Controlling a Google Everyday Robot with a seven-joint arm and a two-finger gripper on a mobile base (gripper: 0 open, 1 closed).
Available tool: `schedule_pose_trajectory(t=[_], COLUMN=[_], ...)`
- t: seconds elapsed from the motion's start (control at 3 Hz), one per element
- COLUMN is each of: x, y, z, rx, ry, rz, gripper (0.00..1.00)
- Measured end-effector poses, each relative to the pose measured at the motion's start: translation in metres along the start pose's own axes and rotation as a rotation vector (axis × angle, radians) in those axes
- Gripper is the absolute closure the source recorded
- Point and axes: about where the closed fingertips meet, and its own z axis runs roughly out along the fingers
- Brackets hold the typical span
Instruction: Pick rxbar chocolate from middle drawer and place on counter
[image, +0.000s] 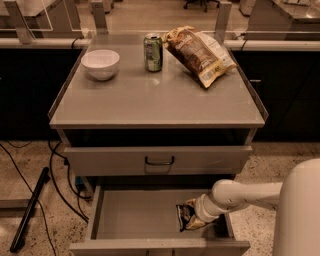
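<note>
End effector (193, 223) sits near the front right corner of the drawer (135, 212), right at the bar (183, 215). Whether it holds the bar, I cannot tell. Open floor lies to the left. Bowl (100, 63), can (153, 52) and bag (200, 54) line the back edge of the surface (150, 102).

The rxbar chocolate (184, 215), a small bar in a black wrapper with pale print, lay toward the right of the open middle drawer's (135, 214) flat grey floor. The gripper (199, 221) was down at its right edge. The smooth grey bench (155, 100) sat above.
</note>
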Motion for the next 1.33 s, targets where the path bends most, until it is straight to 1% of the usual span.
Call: schedule_pose_trajectory(t=[0.33, 0.67, 1.0, 1.33], x=[-0.002, -0.011, -0.027, -0.031], y=[0.002, 0.001, -0.001, 0.004], z=[-0.002, -0.018, -0.048, -0.056], rx=[-0.015, -0.025, -0.027, -0.042], ry=[-0.031, -0.101, -0.242, -0.275], rz=[0.031, 0.076, 0.125, 0.14], gripper=[1.0, 1.0, 1.0, 1.0])
